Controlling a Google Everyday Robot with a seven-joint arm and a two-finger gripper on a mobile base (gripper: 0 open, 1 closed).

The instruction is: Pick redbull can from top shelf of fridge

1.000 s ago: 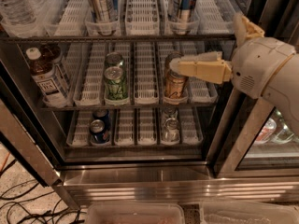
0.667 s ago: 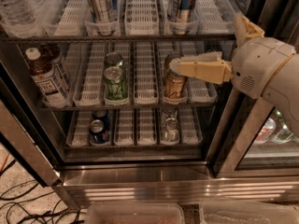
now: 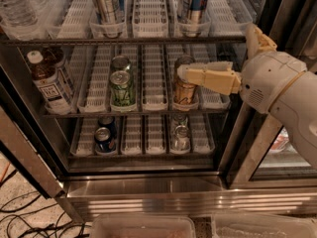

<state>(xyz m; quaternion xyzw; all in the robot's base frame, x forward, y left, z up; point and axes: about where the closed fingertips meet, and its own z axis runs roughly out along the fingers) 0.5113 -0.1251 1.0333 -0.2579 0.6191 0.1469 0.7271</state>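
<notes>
- Camera view looks into the fridge [image 3: 270,14], whose three wire racks hold drinks above a steel base strip [image 3: 148,195]
- The redbull can [image 3: 192,0], tall, slim, blue and silver, stands on the top shelf [image 3: 148,14] at the front edge of a white slotted lane, right of the middle, behind a clear front stop; its top is cut off by the upper edge of the view
- A second tall can [image 3: 106,4], more silver, stands at the front edge of a lane further left on the same shelf
- The gripper [image 3: 182,73], cream-coloured, reaches in from the right on the white arm [image 3: 282,90], level with the middle rack and below the redbull can
- Its tip lies across the upper part of the copper can [image 3: 184,92] at the front of the middle rack; I cannot tell whether they touch
- The gripper is open; it holds nothing that can be seen
- A short green can [image 3: 122,87] stands two lanes left of the copper can, and a labelled bottle [image 3: 48,82] stands at the rack's left end
- On the bottom rack sit a blue can [image 3: 103,138] and a silver can [image 3: 181,135]
</notes>
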